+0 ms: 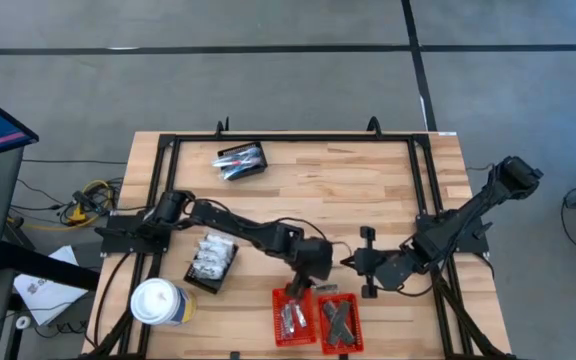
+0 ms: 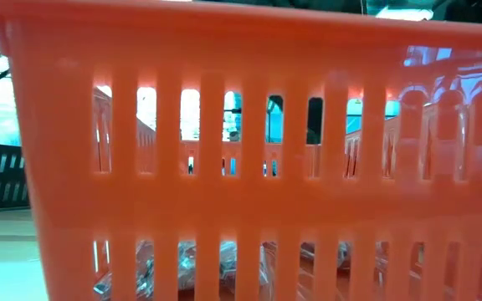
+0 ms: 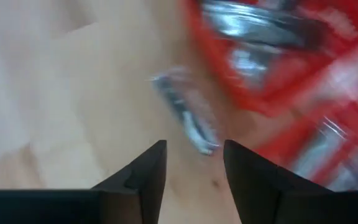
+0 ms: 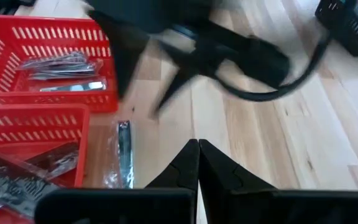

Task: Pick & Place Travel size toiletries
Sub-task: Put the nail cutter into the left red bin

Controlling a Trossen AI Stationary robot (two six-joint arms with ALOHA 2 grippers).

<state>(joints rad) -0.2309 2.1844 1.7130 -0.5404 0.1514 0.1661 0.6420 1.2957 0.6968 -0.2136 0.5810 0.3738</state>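
A silvery sachet (image 4: 124,152) lies flat on the wood beside the two red baskets; the left wrist view shows this sachet (image 3: 185,115) just beyond my fingertips. My left gripper (image 3: 194,146) is open and hovers over it at the far rim of the red baskets (image 1: 301,285), and shows as a blurred dark shape (image 4: 135,56) in the right wrist view. One red basket (image 4: 42,62) holds silvery tubes, the other red basket (image 4: 30,149) holds dark grey sticks. My right gripper (image 4: 198,144) is shut and waits to the right (image 1: 353,262).
A black basket (image 1: 211,262) with white packets stands left of centre, and another black basket (image 1: 241,160) with silvery items near the far edge. A large white lidded cup (image 1: 158,302) sits at the near left. A red basket wall (image 2: 241,167) fills the low view.
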